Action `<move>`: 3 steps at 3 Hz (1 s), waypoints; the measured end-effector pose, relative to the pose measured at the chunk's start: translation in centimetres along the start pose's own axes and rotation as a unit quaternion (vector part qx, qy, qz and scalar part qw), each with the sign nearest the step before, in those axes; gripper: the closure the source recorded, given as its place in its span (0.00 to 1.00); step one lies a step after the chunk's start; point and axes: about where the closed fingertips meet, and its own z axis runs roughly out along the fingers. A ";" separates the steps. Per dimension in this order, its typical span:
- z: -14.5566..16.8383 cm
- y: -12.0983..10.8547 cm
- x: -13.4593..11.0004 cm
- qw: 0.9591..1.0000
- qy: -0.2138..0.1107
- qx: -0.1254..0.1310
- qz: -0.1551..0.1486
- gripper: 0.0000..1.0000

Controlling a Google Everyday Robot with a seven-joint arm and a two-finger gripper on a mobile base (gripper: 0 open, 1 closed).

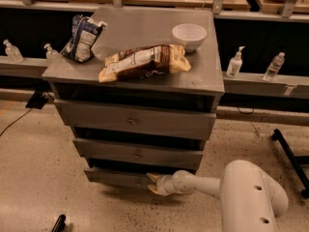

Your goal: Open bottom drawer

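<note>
Bottom drawer (113,177) is found at the foot of a grey cabinet (212,88), at 6 o'clock below the middle drawer (111,150) and the top drawer (96,115). Its front is the narrowest of the three, and a dark gap is seen between it and the front above.

The tool (153,183) is placed against the right part of that front, low down near the speckled floor (43,178), and is pointed toward 9 o'clock. The tool is half open and is closed on nothing. It is carried by a white arm (241,192), which is stretched in from 4 o'clock of the cabinet and is joined to a bulky rounded housing at the lower right.

On the worktop (145,23) a tan-and-brown snack bag (142,62) is laid flat near the front edge. A blue-and-white bag (83,36) is stood at 10 o'clock of it, near the left edge. A white bowl (189,35) is set at 2 o'clock of it, just beside its upper right end.

Behind the cabinet a ledge (251,86) is run across. On it a pump bottle (235,62) and a clear bottle (273,66) are stood at 3 o'clock of the worktop. Two small bottles (12,51) are stood at 9 o'clock. A black frame (289,153) is seen on the floor at 2 o'clock of the arm, and a thin cable (14,122) is trailed over the floor at 9 o'clock of the cabinet.
</note>
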 end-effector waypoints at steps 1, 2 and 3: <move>0.0 0.0 0.0 1.000 0.000 0.000 0.000 0.27; 0.0 0.0 0.0 1.000 0.000 0.000 0.000 0.04; -2.1 -0.3 -1.2 1.000 -0.008 0.014 -0.012 0.00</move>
